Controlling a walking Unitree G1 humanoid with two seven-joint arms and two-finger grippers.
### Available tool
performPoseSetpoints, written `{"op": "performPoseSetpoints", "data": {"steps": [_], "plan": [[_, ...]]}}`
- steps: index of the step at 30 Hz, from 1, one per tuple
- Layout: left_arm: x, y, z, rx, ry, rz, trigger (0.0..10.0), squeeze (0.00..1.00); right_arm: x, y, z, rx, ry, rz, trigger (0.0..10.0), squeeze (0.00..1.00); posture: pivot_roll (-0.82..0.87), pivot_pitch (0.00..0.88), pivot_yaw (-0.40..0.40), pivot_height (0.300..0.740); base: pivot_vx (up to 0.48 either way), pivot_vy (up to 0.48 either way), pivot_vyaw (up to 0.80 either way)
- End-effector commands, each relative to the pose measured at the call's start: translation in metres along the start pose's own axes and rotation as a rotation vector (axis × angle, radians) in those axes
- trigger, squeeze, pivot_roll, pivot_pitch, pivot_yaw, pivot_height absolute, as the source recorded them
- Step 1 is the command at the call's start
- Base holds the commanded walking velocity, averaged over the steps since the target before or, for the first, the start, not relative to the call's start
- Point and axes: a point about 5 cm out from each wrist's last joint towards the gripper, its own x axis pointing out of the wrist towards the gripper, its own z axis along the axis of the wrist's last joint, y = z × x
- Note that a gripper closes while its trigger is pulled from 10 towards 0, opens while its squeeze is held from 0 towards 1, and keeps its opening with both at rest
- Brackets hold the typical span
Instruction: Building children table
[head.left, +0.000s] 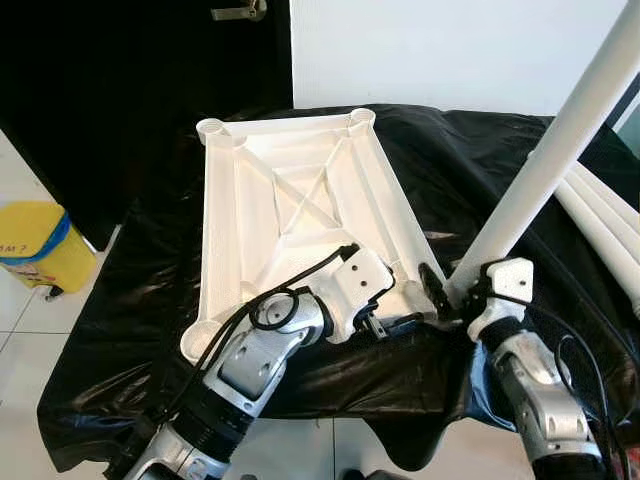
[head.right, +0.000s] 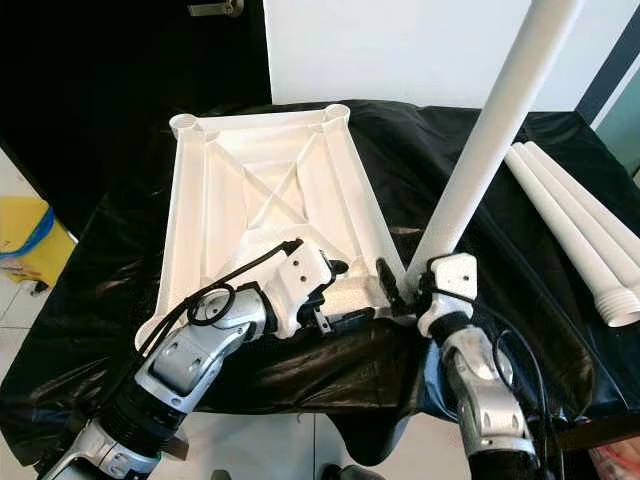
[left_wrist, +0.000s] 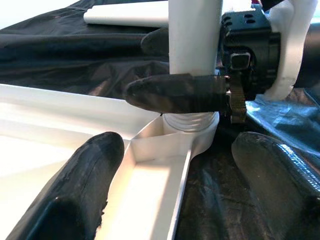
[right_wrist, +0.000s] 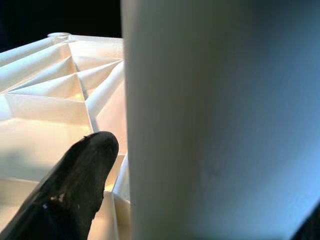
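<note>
Left eye view: white tabletop (head.left: 300, 200) upside down on black sheet (head.left: 480, 180); right gripper (head.left: 452, 288) open around table leg (head.left: 545, 160) in near corner socket, left gripper (left_wrist: 170, 200) released astride that corner

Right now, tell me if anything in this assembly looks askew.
The white leg between the right gripper's open fingers stands square in the tabletop's near right corner socket. Nothing looks damaged.
</note>
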Motion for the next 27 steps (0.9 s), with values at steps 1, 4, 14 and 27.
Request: {"op": "performPoseSetpoints", "data": {"steps": [1, 4, 14, 27], "plan": [[0.001, 0.000, 0.001, 0.004, 0.003, -0.016, 10.0, 0.00, 0.002, -0.002, -0.002, 0.000, 0.013, 0.026, 10.0, 0.00, -0.03, 0.089, -0.068, 0.740, 0.000, 0.000, 0.00], [0.002, 0.001, 0.001, 0.006, 0.001, -0.011, 10.0, 0.00, 0.007, -0.007, -0.001, -0.019, 0.026, 0.086, 10.0, 0.00, -0.02, 0.086, -0.071, 0.740, 0.000, 0.000, 0.00], [0.000, 0.003, 0.001, 0.008, 0.001, 0.002, 10.0, 0.00, 0.007, -0.015, -0.005, -0.024, 0.056, 0.134, 0.0, 0.00, -0.02, 0.083, -0.073, 0.740, 0.000, 0.000, 0.00], [0.001, 0.001, 0.002, 0.008, -0.001, -0.011, 10.0, 0.00, 0.000, -0.020, -0.015, 0.012, 0.086, 0.117, 1.3, 0.00, -0.03, 0.088, -0.069, 0.740, 0.000, 0.000, 0.00]]}}
